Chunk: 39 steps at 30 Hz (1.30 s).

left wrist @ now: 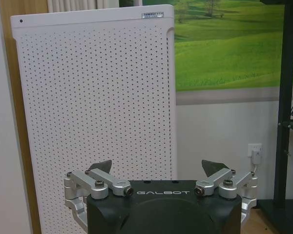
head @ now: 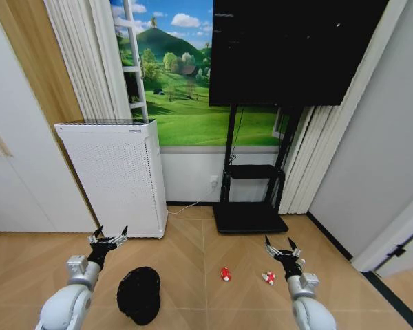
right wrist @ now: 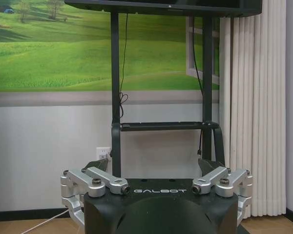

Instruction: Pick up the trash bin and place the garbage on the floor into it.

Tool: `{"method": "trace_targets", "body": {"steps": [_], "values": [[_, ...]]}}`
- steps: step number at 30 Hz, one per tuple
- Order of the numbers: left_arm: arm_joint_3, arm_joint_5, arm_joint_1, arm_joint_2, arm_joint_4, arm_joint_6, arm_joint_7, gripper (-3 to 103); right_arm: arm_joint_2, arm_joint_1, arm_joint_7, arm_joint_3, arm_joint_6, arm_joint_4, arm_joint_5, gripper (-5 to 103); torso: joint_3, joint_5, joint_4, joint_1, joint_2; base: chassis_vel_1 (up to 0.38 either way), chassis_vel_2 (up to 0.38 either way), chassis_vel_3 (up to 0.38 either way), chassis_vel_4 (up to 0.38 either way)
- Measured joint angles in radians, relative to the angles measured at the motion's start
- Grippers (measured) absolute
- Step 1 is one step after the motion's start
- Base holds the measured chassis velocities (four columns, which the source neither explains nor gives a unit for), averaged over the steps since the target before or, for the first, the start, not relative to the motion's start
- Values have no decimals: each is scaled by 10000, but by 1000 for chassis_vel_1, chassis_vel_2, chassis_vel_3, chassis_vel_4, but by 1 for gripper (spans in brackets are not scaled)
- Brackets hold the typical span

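The black round trash bin (head: pixel 139 294) stands on the wooden floor at the lower left, just right of my left arm. Two red-and-white scraps of garbage lie on the floor: one (head: pixel 225 273) near the middle, the other (head: pixel 268 278) close to my right arm. My left gripper (head: pixel 109 236) is open, raised above and to the left of the bin, facing the white appliance. My right gripper (head: pixel 281 243) is open too, held level, high above the floor. Both show open and empty in the wrist views (left wrist: pixel 158 168) (right wrist: pixel 154 165).
A tall white perforated appliance (head: pixel 117 175) stands against the wall at the left. A black TV stand (head: pixel 250 206) with a screen (head: pixel 289 48) rises at the middle back. Curtains (head: pixel 310 158) hang at the right; white cabinet doors (head: pixel 14 158) line the left.
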Motion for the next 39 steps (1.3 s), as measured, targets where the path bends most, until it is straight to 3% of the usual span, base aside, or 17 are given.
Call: {"method": "trace_targets", "body": {"steps": [39], "values": [[-15,73,55,-55,-144,31,-12,100,-151,32,63,114,-57,36,222,100,-1049,0,0,-658,-1706,0,0,0,0]]}}
